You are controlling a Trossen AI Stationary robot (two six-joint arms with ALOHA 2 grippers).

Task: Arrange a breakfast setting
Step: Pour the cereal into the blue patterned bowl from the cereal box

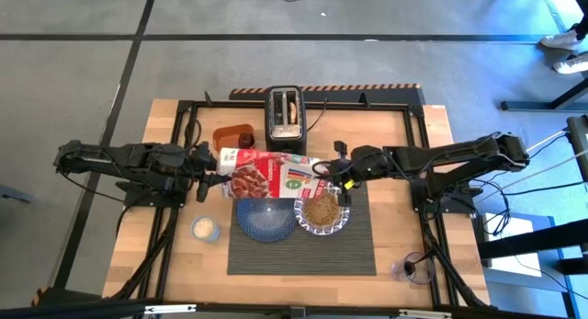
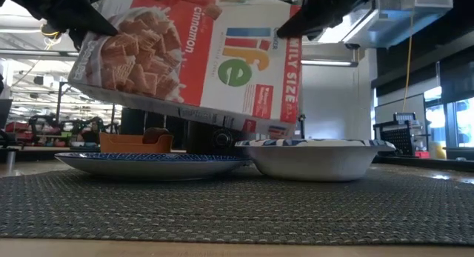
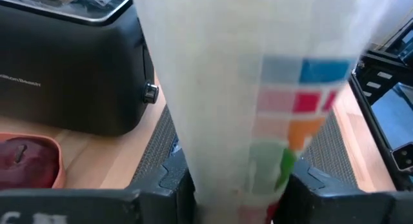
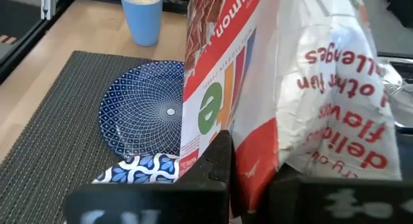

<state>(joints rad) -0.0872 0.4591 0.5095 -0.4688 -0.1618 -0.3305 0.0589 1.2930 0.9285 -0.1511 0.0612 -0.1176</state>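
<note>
A red-and-white cereal box (image 1: 266,175) hangs on its side between my two grippers, above the round dark blue plate (image 1: 265,218) and the blue-and-white bowl (image 1: 322,212). The bowl holds brown cereal. Both stand on the dark grey ribbed placemat (image 1: 303,250). My left gripper (image 1: 213,165) is opening at the box's left end. My right gripper (image 1: 331,170) is shut on its right end, over the bowl. In the low view the box (image 2: 192,57) slopes down toward the bowl (image 2: 315,157). My left gripper is opening at the box's end toward the table's left across its thickness, one finger (image 3: 171,185) on each broad face beside the narrow white side (image 3: 232,153). The fingers slant down from the table's left. The box is lifted clear of the table. My right gripper is shut on the box's end toward the table's right, on a thin red-and-white flap or panel (image 4: 255,159) between its fingers (image 4: 216,162). It comes from the table's right, slanting down. That end hangs lowest, just above the bowl's rim.
The black toaster (image 1: 286,115) stands at the back middle, with the orange tub (image 1: 233,136) to its left. A small blue cup (image 1: 205,229) of white grains stands left of the plate. A clear glass (image 1: 411,268) stands at the near right.
</note>
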